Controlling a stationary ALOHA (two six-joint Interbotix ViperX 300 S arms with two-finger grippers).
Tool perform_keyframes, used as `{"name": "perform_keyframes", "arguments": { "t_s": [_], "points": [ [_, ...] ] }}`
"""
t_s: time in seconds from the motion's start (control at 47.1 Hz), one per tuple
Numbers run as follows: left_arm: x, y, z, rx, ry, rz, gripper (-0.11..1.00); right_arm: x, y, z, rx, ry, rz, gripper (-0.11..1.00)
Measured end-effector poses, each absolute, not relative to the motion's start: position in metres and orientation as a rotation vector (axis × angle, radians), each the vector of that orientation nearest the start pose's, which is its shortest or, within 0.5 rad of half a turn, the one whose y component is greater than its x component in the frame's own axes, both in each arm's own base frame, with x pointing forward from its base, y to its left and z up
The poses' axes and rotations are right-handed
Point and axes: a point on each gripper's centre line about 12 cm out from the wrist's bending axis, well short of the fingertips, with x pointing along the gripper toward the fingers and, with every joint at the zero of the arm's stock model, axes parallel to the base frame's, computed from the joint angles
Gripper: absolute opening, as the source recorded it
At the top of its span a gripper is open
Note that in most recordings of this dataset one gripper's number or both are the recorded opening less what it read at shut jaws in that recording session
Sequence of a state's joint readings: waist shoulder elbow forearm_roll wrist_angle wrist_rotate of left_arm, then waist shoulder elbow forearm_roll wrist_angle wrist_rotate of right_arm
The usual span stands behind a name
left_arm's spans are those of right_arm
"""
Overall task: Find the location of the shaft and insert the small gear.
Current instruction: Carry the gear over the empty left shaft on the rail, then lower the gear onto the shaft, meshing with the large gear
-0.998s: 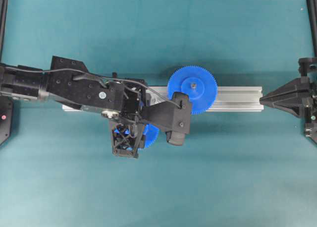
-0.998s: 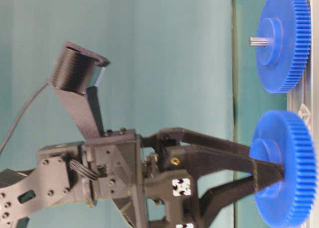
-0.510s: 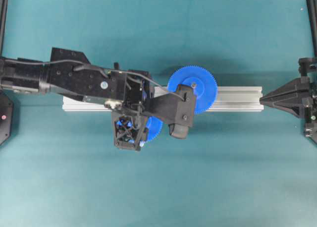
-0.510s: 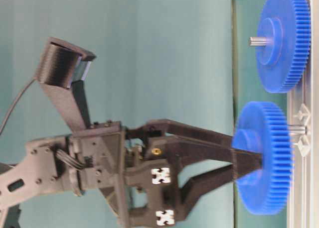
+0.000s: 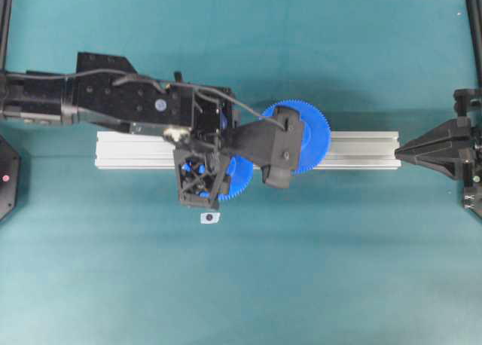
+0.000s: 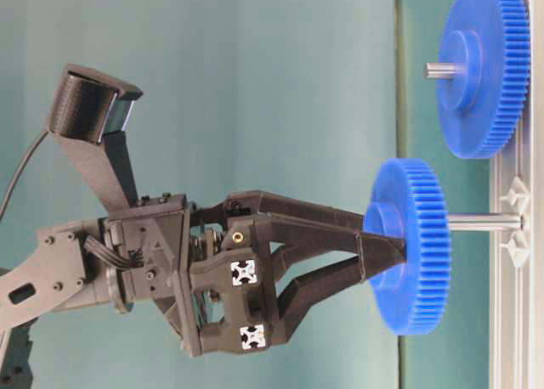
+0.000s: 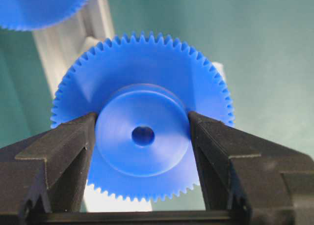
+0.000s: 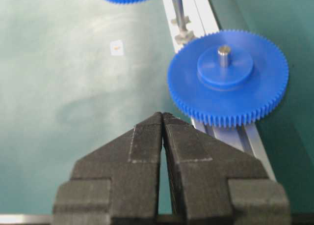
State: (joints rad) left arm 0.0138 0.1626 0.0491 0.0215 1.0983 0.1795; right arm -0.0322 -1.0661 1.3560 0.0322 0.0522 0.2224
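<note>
The left gripper is clamped on the small blue plastic toothed gear's hub, just off the thin silvery steel shaft's tip; insertion is in hand. Next, I'd judge, bore must meet pin; the right gripper sits pressed together.

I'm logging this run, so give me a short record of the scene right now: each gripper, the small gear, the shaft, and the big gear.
left gripper: shut on the small gear's hub
small gear: held off the rail, bore facing the shaft
shaft: bare, standing out from the rail
large gear: seated on its own pin on the rail
right gripper: shut, holding nothing
</note>
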Motion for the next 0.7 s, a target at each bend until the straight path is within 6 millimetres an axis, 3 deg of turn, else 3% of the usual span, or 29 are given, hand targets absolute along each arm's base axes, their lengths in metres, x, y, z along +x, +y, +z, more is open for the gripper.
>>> {"name": "perform_keyframes", "arguments": {
  "t_s": [0.34, 0.701],
  "points": [
    [0.433, 0.026, 0.237, 0.155, 1.285, -0.070, 0.63, 0.164, -0.005, 0.196, 0.259, 0.344, -0.075, 0.05],
    [0.438, 0.031, 0.232, 0.171, 1.269, -0.075, 0.63, 0.164, -0.006, 0.196, 0.259, 0.343, -0.079, 0.05]
  ]
}}
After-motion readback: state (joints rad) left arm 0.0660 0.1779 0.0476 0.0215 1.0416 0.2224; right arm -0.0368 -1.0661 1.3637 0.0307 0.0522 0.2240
